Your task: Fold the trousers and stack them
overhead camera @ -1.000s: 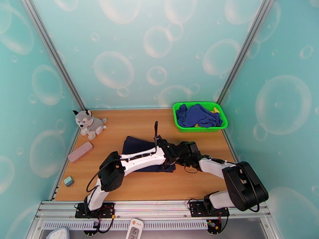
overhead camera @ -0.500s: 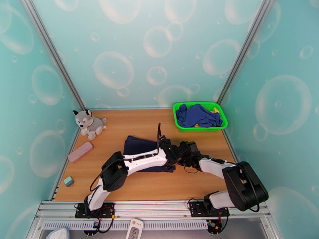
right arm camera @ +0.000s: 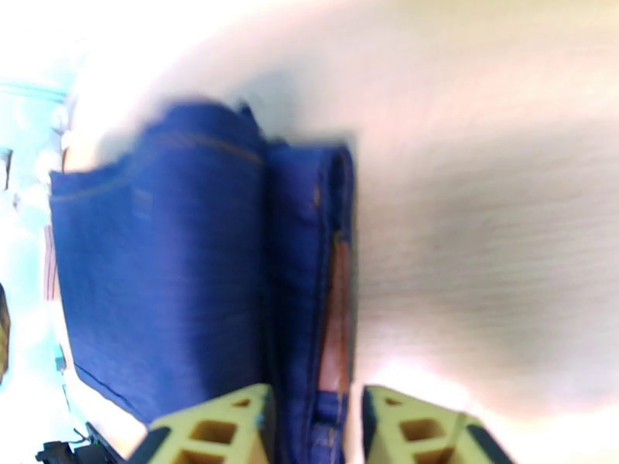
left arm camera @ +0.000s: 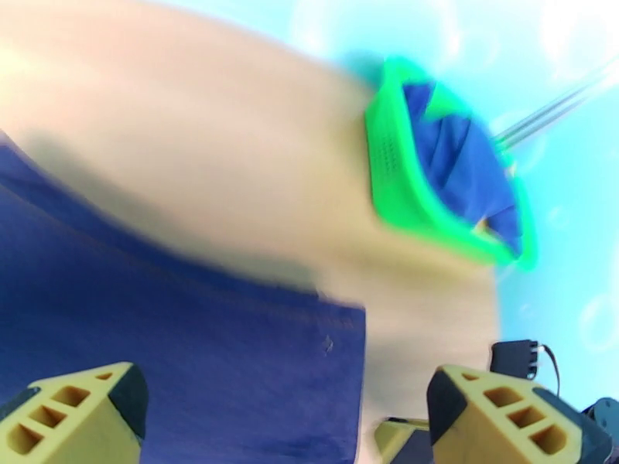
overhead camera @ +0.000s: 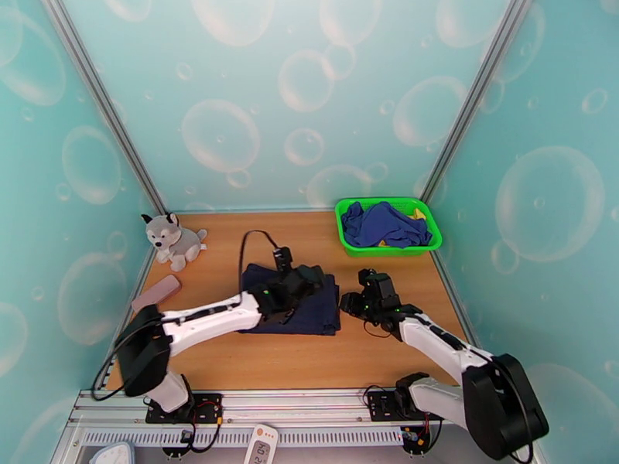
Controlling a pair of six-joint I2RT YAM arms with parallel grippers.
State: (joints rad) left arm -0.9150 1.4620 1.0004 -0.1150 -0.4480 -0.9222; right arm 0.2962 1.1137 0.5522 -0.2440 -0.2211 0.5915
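The table (overhead camera: 232, 357) carries folded trousers (overhead camera: 316, 309), basket (overhead camera: 387, 249), plush dog (overhead camera: 172, 240), pink case (overhead camera: 157, 292).

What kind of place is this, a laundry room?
Probably a robot test booth: two robot arms bolted to a wooden table, bubble-print walls on metal framing around it, and staged props like a toy husky and a green basket.
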